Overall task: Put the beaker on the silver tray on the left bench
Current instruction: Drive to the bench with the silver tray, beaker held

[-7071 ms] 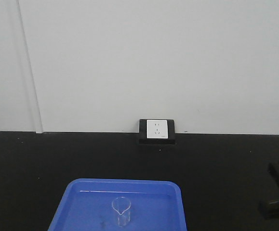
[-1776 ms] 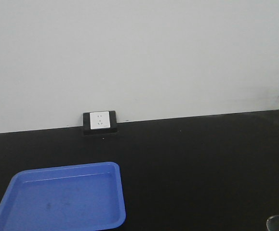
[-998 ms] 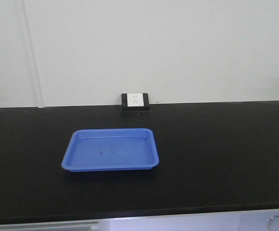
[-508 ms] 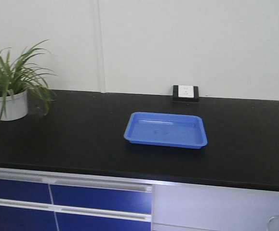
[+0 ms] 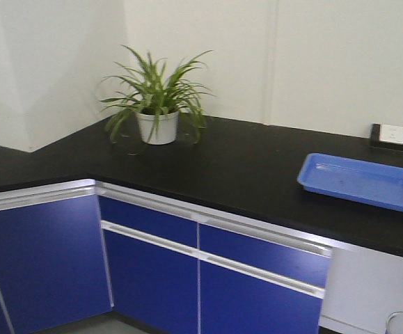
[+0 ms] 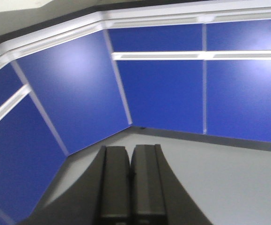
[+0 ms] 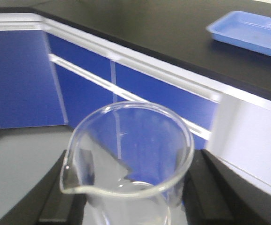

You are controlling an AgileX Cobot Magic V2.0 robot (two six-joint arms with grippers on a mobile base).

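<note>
The right fingers [image 7: 212, 192] are clamped on the small clear beaker [image 7: 126, 154], one black finger on each side of the glass. The beaker is held up in the air in front of the blue cabinet doors [image 5: 152, 271], away from the bench [image 5: 243, 167]. The front view only shows its rim, at the bottom right. The left fingers [image 6: 116, 187] are pressed together with nothing between them, over the grey floor [image 6: 247, 173]. A blue tray [image 5: 360, 179] lies near the bench's right end, and a potted plant [image 5: 156, 97] stands near its back corner
</note>
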